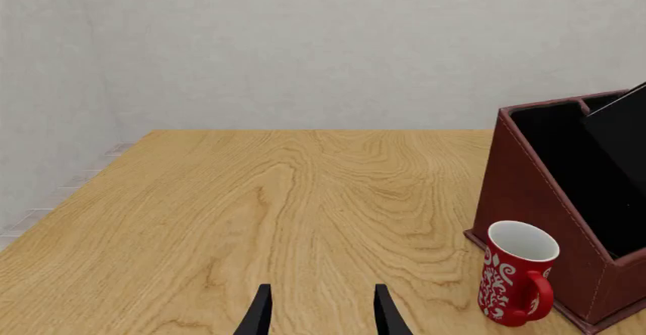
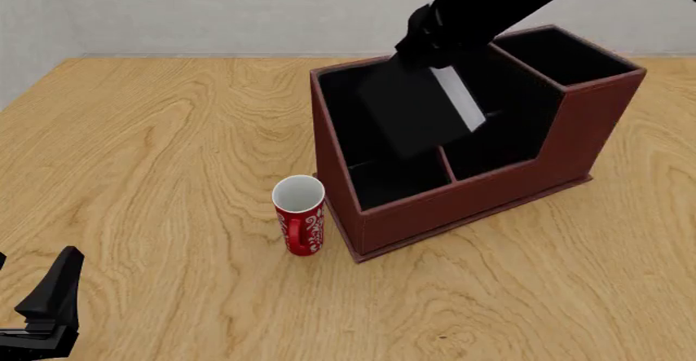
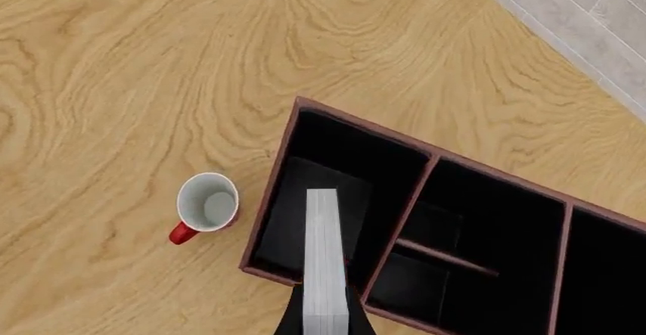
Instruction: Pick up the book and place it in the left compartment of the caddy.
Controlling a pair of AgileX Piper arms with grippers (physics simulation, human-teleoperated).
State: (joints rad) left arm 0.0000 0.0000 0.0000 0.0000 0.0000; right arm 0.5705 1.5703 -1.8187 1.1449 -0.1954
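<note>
Right wrist view is where the deciding relation is read: the book (image 3: 324,252) is clamped edge-on in the right gripper (image 3: 325,321), its white page edges running straight ahead from the fingers, and directly beyond and below it the left compartment (image 3: 333,191) of the caddy (image 3: 424,161) is seen. The book's long axis is lined up with the long run of that slot, not across it, so a straight lowering along the gripper's own line is judged to be what remains. In the front view the book (image 2: 419,116) is held tilted over the slot's opening, with its lower end apparently still above the rim. The red mug (image 2: 300,214) stands just outside the caddy wall on the slot's side, clear of the descent. The left gripper (image 1: 321,312) is held apart, empty and well away, so the right arm is the nearer.
</note>
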